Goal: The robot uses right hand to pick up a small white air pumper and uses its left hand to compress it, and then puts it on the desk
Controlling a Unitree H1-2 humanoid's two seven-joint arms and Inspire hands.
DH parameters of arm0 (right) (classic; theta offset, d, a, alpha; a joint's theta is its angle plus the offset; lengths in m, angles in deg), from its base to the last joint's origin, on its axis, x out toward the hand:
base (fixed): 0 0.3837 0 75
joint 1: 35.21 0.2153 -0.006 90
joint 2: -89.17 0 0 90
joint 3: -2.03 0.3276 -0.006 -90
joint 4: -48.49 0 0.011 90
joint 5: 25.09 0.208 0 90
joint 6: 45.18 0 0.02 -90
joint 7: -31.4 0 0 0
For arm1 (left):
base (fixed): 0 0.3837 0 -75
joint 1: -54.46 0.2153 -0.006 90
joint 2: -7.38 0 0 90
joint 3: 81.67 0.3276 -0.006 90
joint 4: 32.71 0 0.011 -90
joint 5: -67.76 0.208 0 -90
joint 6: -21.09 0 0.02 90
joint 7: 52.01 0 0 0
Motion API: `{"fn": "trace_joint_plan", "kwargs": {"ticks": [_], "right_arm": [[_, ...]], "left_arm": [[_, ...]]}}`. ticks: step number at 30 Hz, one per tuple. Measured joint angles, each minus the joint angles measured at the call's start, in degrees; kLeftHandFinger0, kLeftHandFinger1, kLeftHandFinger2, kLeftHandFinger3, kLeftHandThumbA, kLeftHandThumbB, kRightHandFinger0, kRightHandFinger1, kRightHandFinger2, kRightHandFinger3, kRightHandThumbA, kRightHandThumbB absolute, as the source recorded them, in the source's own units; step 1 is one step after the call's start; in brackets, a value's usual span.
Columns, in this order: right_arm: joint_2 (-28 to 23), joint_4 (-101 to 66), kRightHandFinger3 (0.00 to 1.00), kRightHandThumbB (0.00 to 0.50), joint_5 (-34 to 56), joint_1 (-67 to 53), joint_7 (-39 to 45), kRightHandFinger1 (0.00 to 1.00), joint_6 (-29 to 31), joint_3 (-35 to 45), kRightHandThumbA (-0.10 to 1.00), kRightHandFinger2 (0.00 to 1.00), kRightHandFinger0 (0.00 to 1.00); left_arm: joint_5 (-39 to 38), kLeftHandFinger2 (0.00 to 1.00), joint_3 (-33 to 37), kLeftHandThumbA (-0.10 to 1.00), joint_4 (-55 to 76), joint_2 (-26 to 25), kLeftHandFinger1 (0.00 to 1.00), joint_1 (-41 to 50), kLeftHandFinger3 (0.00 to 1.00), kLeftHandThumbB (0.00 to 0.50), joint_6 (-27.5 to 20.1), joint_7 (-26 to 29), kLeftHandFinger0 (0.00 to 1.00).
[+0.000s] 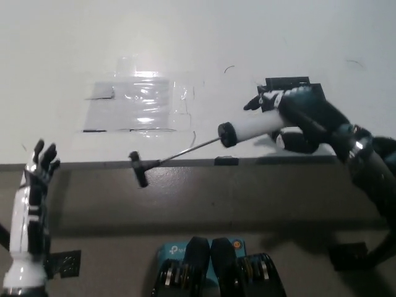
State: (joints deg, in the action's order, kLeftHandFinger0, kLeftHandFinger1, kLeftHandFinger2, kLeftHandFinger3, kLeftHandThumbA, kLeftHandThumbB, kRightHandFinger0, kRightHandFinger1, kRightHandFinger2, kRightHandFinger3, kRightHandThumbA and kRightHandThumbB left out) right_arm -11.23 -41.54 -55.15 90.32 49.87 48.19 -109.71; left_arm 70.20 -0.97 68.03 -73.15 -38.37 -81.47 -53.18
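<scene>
Gripping the light, rigid air pumper by its white barrel, the right hand aims its T-handle toward the raised, spread-fingered left hand.

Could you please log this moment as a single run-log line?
right hand: shut on air pump, lifted off desk | plunger handle: extended toward left | left hand: open, raised at lower left, not touching pump

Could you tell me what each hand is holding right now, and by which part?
The right hand holds the air pumper by its white barrel, rod and handle pointing away toward the desk edge. The left hand holds nothing, its fingers apart.
</scene>
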Motion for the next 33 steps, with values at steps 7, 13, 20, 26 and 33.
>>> {"fn": "trace_joint_plan", "kwargs": {"ticks": [7, 13, 20, 26, 33], "right_arm": [[0.02, -9.0, 0.5, 0.166, 1.13, -4.42, 2.78, 0.38, -1.39, 1.22, -0.1, 0.66, 0.01], [0.08, -13.44, 0.62, 0.159, 1.72, -6.67, 4.58, 0.41, -2.54, 1.7, -0.1, 0.7, 0.02], [0.13, -14.35, 0.61, 0.153, 2.03, -7.29, 5.69, 0.42, -3.66, 2.48, -0.1, 0.72, 0.03], [0.13, -14.3, 0.61, 0.17, 1.77, -7.28, 6.15, 0.41, -4.27, 3.01, -0.1, 0.71, 0.02], [0.21, -13.41, 0.81, 0.168, -2.54, -6.31, 6.15, 0.4, -5.7, 3.13, -0.1, 0.71, 0.0]], "left_arm": [[0.09, 1.0, 1.44, 1.0, 0.64, 2.16, 1.0, -5.0, 1.0, 0.162, 2.77, -0.01, 1.0], [-0.12, 1.0, 5.47, 1.0, 2.85, 7.17, 1.0, -3.99, 1.0, 0.166, 4.92, -0.06, 1.0], [-1.24, 1.0, 10.77, 1.0, 9.42, 10.01, 1.0, -0.5, 1.0, 0.174, 7.08, -0.28, 1.0], [-1.37, 1.0, 13.41, 1.0, 15.74, 9.99, 1.0, 2.7, 1.0, 0.207, 7.89, -0.28, 1.0], [-1.34, 1.0, 13.57, 1.0, 17.35, 8.91, 1.0, 3.48, 1.0, 0.201, 7.73, -0.26, 1.0]]}}
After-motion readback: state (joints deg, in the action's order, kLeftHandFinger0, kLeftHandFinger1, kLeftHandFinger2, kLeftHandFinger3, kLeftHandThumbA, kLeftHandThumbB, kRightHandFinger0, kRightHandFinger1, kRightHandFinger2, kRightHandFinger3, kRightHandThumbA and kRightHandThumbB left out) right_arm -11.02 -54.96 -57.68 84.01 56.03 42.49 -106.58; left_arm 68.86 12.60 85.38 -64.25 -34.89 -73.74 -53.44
